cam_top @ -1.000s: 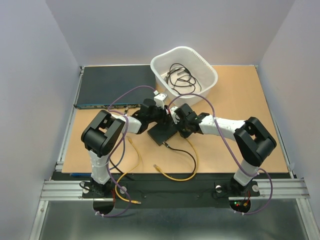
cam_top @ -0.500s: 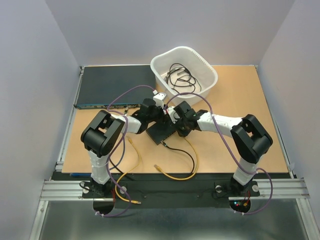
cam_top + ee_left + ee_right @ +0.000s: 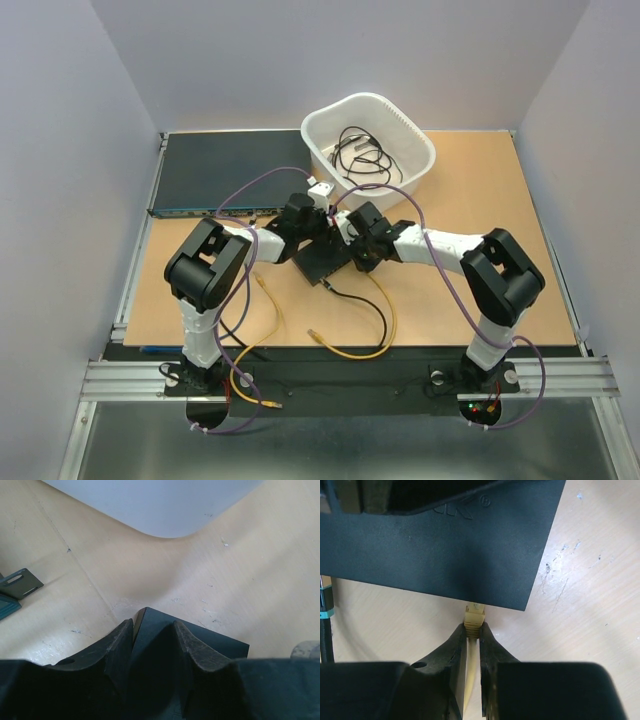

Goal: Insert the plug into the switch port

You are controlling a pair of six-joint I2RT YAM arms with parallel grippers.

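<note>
The small flat black switch box [image 3: 322, 264] lies mid-table. Its ports do not show in any view. My left gripper [image 3: 318, 232] sits at the box's far corner. In the left wrist view its fingers [image 3: 122, 637] straddle that corner of the box [image 3: 210, 640], closed on it. My right gripper [image 3: 351, 249] is shut on the yellow plug [image 3: 474, 616]. The plug's tip meets the near edge of the box [image 3: 445, 545]. Whether it sits inside a port is hidden.
A white basin [image 3: 410, 135] holding black cables stands at the back. A wide dark rack unit [image 3: 225, 170] lies back left. A black cable [image 3: 358, 299] runs from the box. Loose yellow cables [image 3: 355, 352] lie near the front edge.
My right gripper has moved slightly left and forward, bringing the yellow plug up against the box edge. The left gripper and the box have shifted only slightly.
</note>
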